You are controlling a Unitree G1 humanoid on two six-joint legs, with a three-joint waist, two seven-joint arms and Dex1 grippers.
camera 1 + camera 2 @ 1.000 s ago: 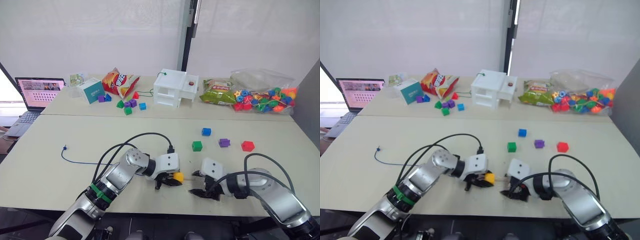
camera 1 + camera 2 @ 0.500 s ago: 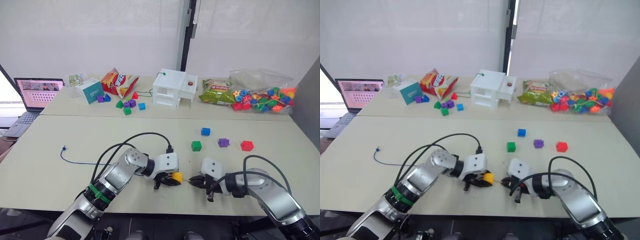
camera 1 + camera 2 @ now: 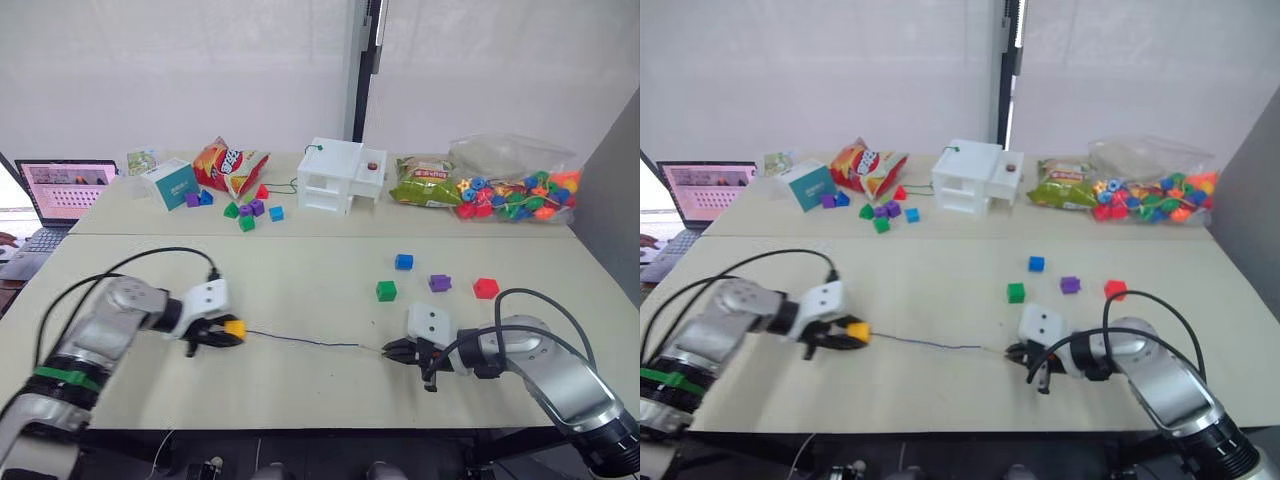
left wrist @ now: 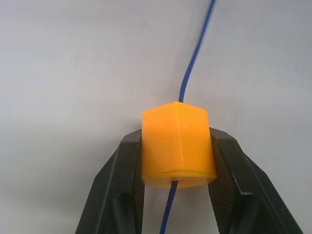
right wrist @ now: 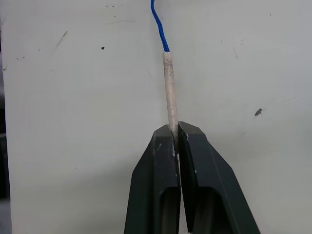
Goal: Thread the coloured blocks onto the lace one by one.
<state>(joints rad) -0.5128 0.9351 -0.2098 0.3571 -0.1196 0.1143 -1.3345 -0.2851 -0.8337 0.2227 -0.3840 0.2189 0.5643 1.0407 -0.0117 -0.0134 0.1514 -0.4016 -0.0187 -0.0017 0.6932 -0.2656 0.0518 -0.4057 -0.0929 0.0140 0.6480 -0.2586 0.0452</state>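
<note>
Left pincer [image 3: 222, 334] pinches the yellow-orange block [image 4: 178, 145], with the lace [image 3: 300, 340] running through it, near the tabletop's [image 3: 300, 275] front edge toward its left end. The right pincer [image 3: 396, 351] is pressed together on the lace's pale stiff tip [image 5: 168, 87], close to the front edge toward the right. The cord lies stretched along the tabletop between them. By my reading one block is threaded and four remain: the green block [image 3: 386, 290], blue block [image 3: 403, 262], purple block [image 3: 439, 283] and red block [image 3: 486, 288] sit loose right of centre, untouched. The packets at the back edge carry print too small to read.
</note>
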